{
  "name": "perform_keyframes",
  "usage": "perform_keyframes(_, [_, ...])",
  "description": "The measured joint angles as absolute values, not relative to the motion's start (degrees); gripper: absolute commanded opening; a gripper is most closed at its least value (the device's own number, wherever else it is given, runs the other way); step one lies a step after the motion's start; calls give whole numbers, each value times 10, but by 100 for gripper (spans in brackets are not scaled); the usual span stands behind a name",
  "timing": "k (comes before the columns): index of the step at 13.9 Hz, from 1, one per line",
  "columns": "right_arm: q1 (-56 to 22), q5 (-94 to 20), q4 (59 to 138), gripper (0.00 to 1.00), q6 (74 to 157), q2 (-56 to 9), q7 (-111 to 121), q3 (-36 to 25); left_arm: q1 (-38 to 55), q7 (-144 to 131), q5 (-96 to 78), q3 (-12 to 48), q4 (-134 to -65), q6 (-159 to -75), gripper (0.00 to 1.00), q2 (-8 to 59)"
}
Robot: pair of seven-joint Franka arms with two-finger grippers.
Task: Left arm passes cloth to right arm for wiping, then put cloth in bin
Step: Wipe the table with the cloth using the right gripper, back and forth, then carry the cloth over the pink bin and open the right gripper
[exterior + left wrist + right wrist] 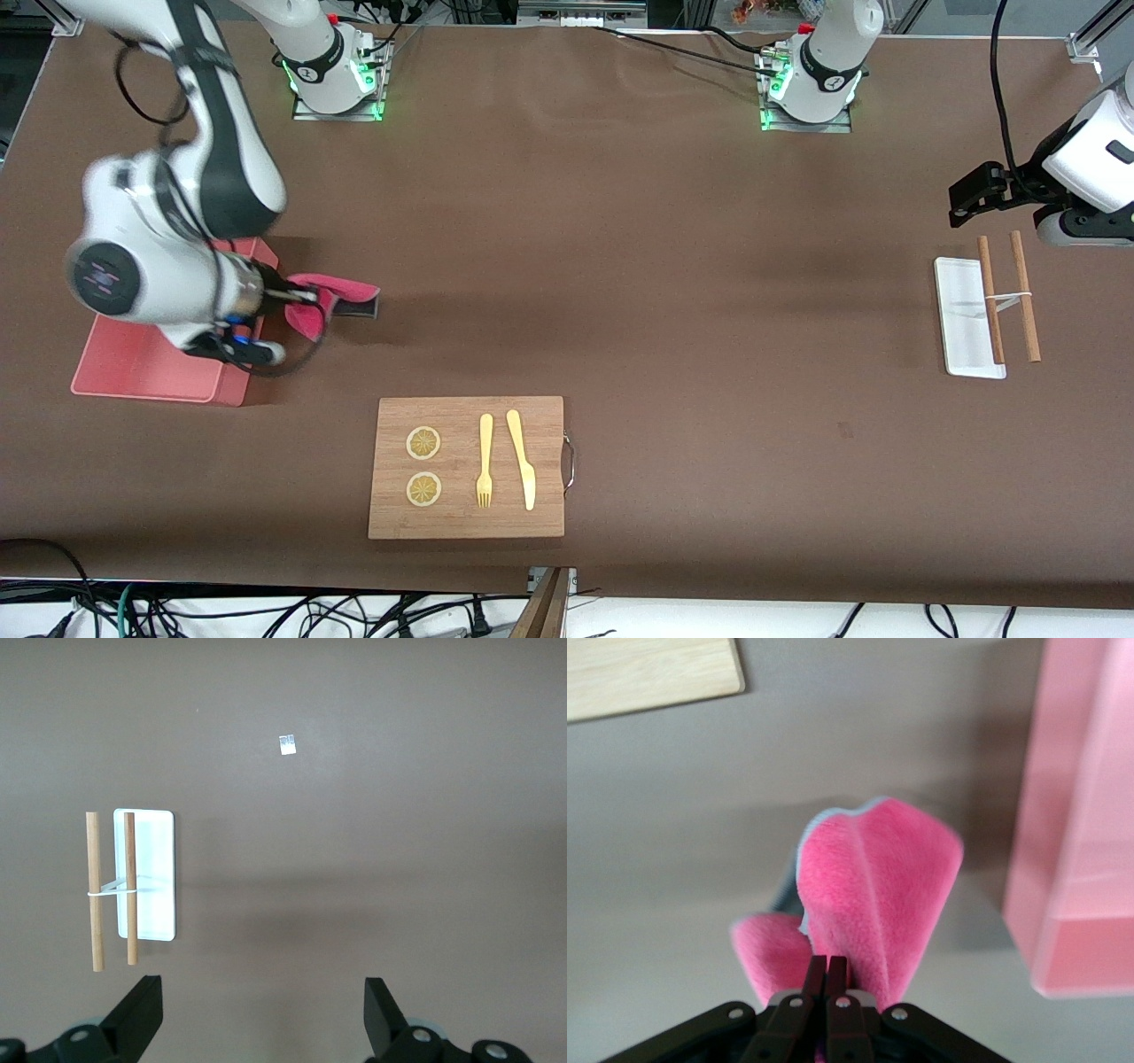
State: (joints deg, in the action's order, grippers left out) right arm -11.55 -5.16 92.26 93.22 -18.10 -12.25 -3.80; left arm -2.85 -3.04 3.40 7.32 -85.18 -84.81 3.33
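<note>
**Right arm holds the cloth beside the bin; left arm waits at its end of the bench**

The right arm (190,177) reaches down at its own end of the brown bench (673,266). Its end effector (825,967) is clamped tight on the cloth (323,299), with the two fingers pressed together over a pinch of fabric. The magenta-red cloth hangs from the grip in loose folds, in the air over bare bench just beside the bin (146,363), not inside it. The salmon-pink bin sits on the bench partly under the arm's wrist, and in the right wrist view its wall (1076,859) stands close to the cloth.

The left arm (1085,168) waits at the other end of the bench. Its end effector (264,1014) is spread wide and holds nothing, and it hovers near a small white tray (966,319). Two wooden sticks (1010,297), joined by a white band, lie across the tray's edge.

Nearer to the front camera, a wooden cutting board (467,467) carries two lemon slices (423,465), a yellow fork (485,461) and a yellow knife (522,459).
</note>
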Motion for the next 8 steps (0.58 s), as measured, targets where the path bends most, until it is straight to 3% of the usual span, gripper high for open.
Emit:
perform_keyframes(4, [-94,5,889,0,814,-112,42,-106,-28,-30,34,74,-852,-848,100,33])
perform_keyframes(8, [-83,77,882,0,812,-119,216,-186,-28,-28,34,75,-852,-848,100,33])
